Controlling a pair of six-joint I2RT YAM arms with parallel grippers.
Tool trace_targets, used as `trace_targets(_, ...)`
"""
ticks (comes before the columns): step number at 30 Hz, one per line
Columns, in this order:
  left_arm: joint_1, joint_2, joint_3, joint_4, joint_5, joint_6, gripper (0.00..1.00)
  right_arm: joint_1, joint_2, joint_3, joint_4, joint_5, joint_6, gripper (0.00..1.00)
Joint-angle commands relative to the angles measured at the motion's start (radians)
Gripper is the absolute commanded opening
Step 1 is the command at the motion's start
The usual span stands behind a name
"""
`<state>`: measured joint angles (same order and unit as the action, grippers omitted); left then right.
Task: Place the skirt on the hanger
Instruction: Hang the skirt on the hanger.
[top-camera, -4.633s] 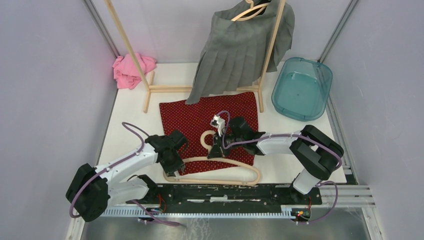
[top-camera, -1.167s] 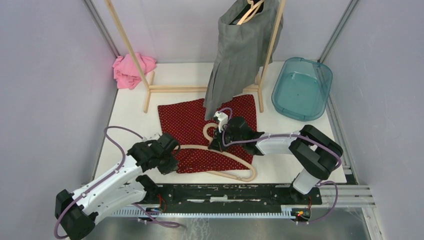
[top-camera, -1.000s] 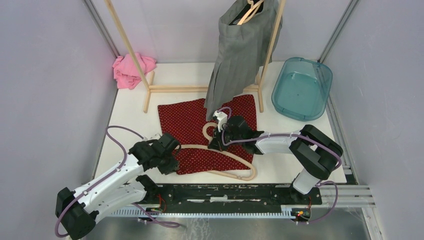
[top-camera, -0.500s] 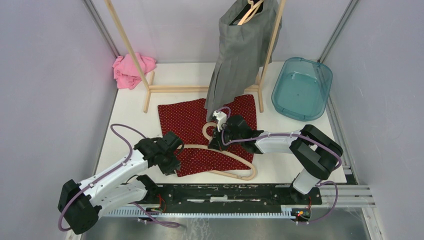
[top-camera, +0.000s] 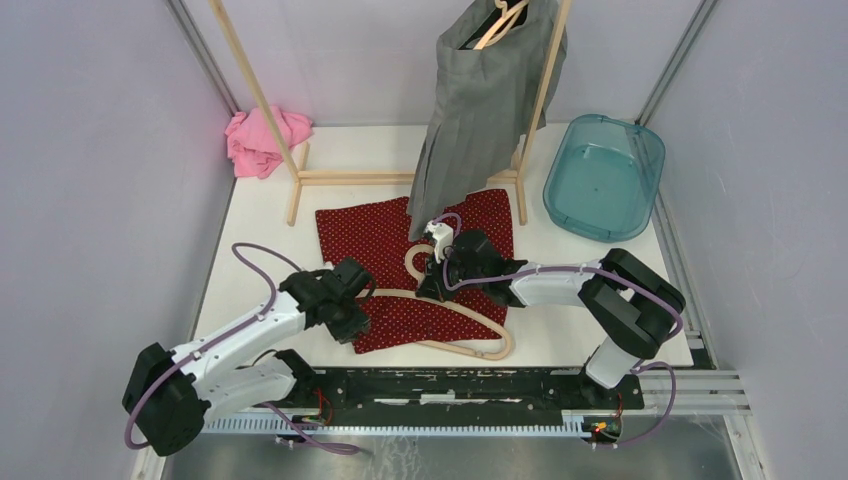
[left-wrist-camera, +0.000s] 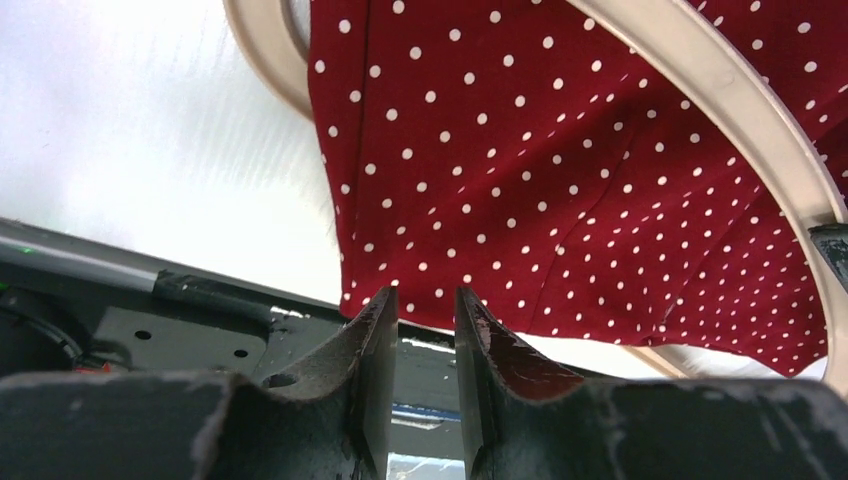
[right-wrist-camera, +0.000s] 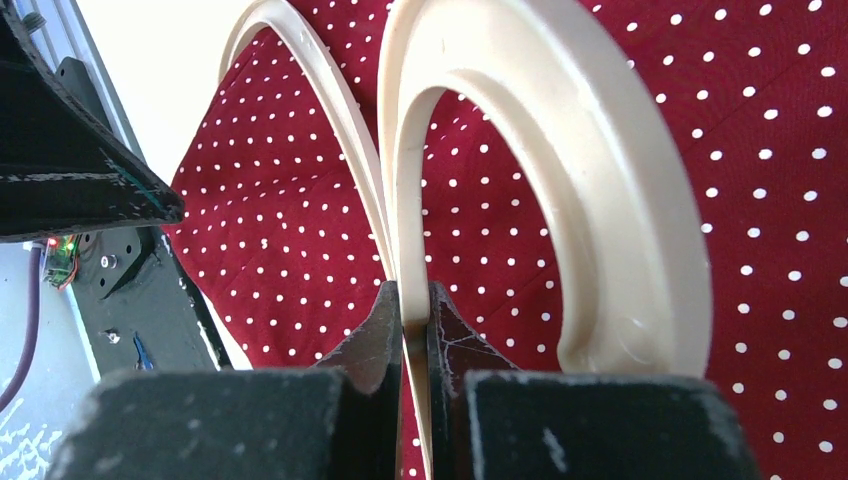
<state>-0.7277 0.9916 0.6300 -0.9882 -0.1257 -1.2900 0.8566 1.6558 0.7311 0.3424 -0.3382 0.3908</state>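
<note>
Red polka-dot skirt (top-camera: 372, 240) flat on tabletop (top-camera: 262, 232), its near part lying over the hanger's bottom bar; right gripper (right-wrist-camera: 410, 296) jaws clamped on hanger neck should pin it steady while left gripper (left-wrist-camera: 421, 302), jaws slightly parted and empty, pinches only the skirt's near edge.

Your skirt (top-camera: 380, 245) is matt dotted cloth; the hanger (right-wrist-camera: 645, 230) is smooth, faintly glossy cream plastic. At two o'clock, the basin (top-camera: 600, 175) is glossy translucent plastic; the rack (top-camera: 345, 178) is bare wood.

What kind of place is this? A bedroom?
Probably a robot testing booth, not a bedroom: two robot arms bolted to a metal rail beside a white table, plain walls all around, and a wooden rack holding a grey skirt.
</note>
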Motion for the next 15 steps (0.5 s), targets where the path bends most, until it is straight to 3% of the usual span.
trace_targets(1,0.001,0.024,-0.036,0.097,-0.009,-0.031,0.34,0.000,0.022,0.018,-0.044,0.023,-0.043,0.01)
trace_targets(8,-0.004,0.070,-0.092,0.155,-0.019,-0.045,0.25,0.001,0.032,0.023,-0.046,0.005,-0.047,0.01)
trace_targets(15,-0.004,0.106,-0.102,0.070,-0.029,-0.140,0.14,-0.008,0.030,0.027,-0.059,0.028,-0.065,0.01)
